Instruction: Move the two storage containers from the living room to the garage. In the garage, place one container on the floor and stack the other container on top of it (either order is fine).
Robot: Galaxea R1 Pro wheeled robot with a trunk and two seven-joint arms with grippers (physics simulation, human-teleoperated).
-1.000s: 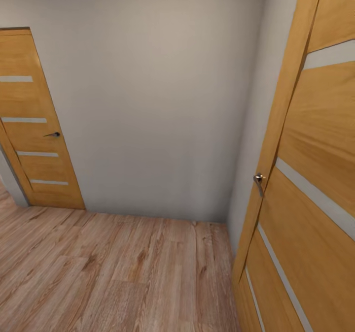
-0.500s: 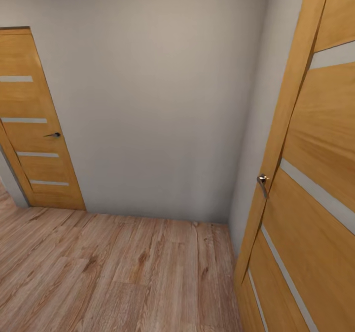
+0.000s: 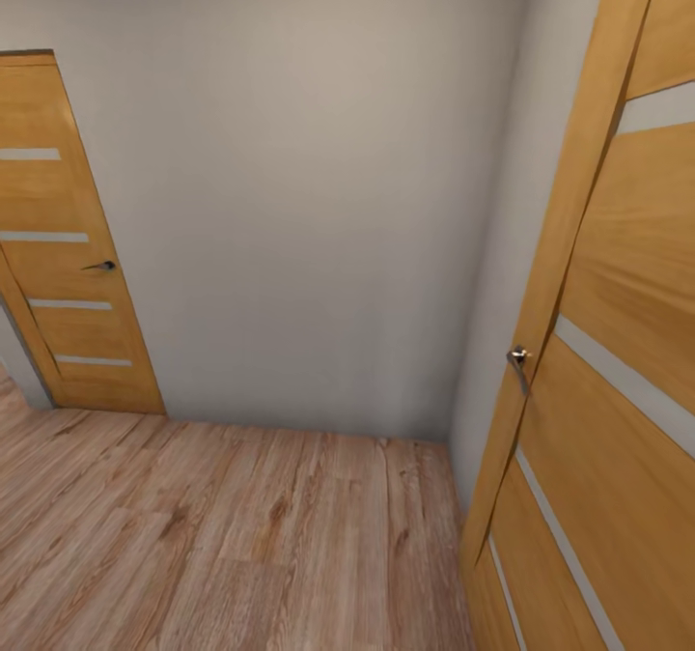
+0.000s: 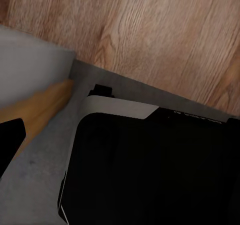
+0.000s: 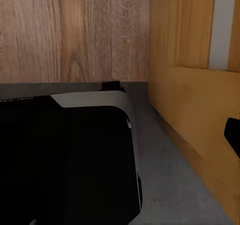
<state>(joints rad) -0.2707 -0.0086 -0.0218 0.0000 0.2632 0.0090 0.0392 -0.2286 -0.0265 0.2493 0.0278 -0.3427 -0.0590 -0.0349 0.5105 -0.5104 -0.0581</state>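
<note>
The robot faces a grey wall (image 3: 309, 197) in a hallway with a plank floor (image 3: 222, 535), an open door (image 3: 618, 361) close at its right. The storage containers aren't visible; whether the fingers are open or closed can't be told. Steering should clear that door's edge.
</note>
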